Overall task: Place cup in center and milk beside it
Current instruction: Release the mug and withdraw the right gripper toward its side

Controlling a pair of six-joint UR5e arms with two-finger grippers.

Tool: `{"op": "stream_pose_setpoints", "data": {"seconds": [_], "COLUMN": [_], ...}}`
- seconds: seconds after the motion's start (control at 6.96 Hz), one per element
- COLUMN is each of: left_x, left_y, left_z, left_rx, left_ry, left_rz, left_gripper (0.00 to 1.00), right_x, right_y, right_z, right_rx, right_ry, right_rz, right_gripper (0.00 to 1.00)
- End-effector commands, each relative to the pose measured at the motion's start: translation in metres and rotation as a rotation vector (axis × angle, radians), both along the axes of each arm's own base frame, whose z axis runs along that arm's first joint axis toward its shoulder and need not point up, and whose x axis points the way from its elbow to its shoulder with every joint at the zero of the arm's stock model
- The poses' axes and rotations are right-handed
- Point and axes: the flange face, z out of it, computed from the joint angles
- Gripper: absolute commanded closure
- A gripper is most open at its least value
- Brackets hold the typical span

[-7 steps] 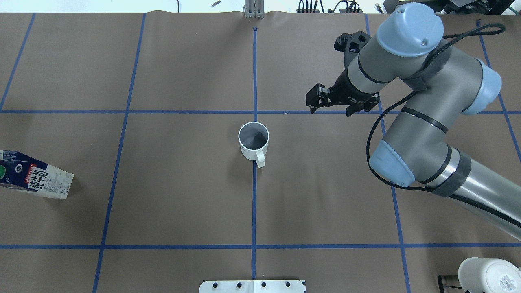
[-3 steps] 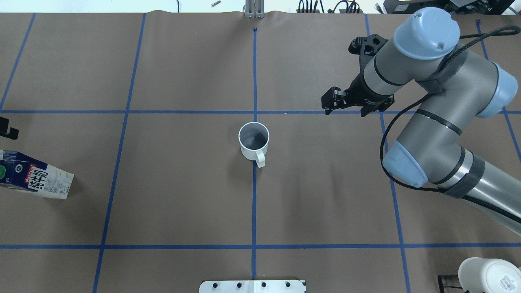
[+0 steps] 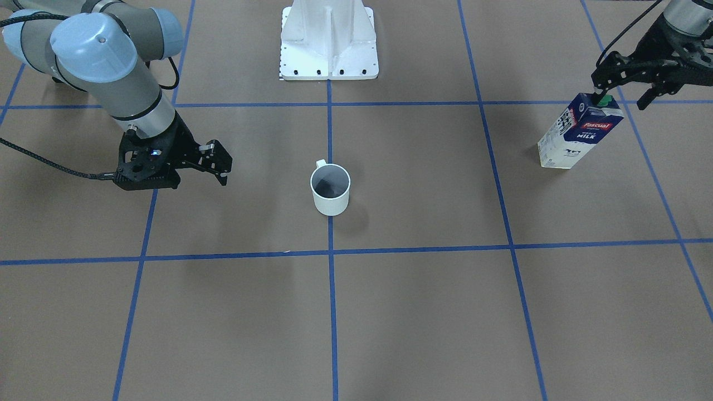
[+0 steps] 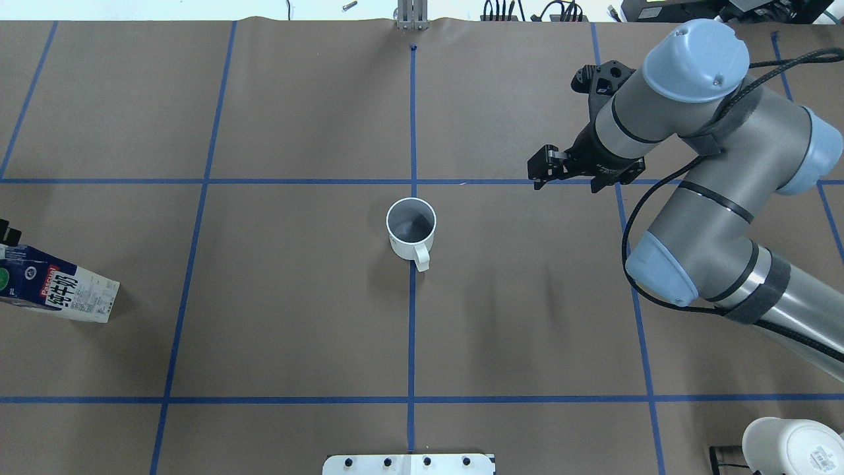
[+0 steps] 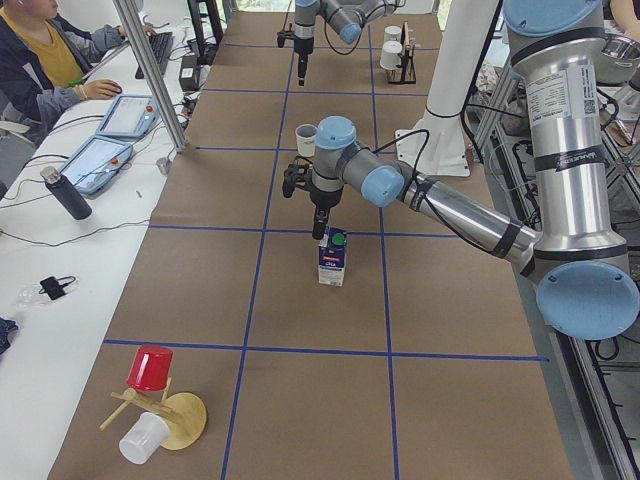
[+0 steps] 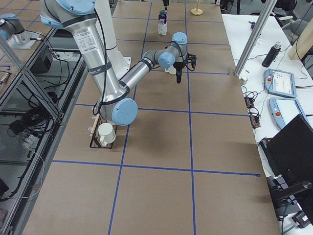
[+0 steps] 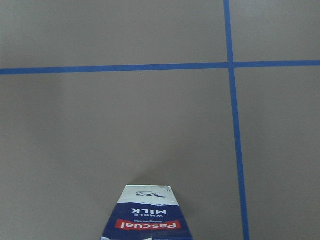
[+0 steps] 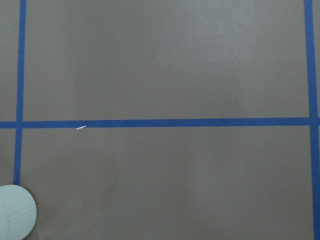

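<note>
While the right tool (image 4: 566, 187) has backed further away from the cup (image 4: 410, 227) over the last second, its jaws spread wide and empty, the left tool (image 3: 619, 97) has come in over the milk (image 3: 582, 136). A second ago that tool was out of the overhead view. The cup stands alone and upright on the middle tape line (image 4: 413, 119) of the table (image 4: 297, 297), well apart from the right tool, so that half of the task looks done. The milk stands upright directly under the left tool, far from the cup. The left tool's jaws are apart and hold nothing. One fingertip is just beside the green cap (image 3: 606, 100); whether it touches I cannot tell. Judging from this, the work has passed to the left arm, which must grasp the milk and carry it in beside the cup.
</note>
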Motion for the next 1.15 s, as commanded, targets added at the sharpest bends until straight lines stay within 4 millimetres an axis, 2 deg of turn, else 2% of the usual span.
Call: {"op": "stream_pose_setpoints", "data": {"seconds": [0.0,0.14,0.29,1.01], "left_x": [0.005,0.008,0.008,0.018], "left_y": [0.001,-0.003,-0.002,-0.013], "left_z": [0.017,0.014,0.012,0.021], "left_rx": [0.006,0.008,0.01,-0.094], "left_ry": [-0.025,-0.011,0.0,0.025], "left_rz": [0.043,0.046,0.047,-0.005], "left_gripper": [0.02,0.02,0.02,0.02], "right_x": [0.026,0.049,0.064,0.066], "right_y": [-0.007,-0.009,-0.009,-0.008], "right_z": [0.033,0.055,0.069,0.077], "right_rx": [0.049,0.072,0.081,0.071], "right_ry": [0.042,0.07,0.083,0.091], "right_rz": [-0.04,-0.056,-0.071,-0.076], "right_gripper": [0.0,0.0,0.0,0.0]}}
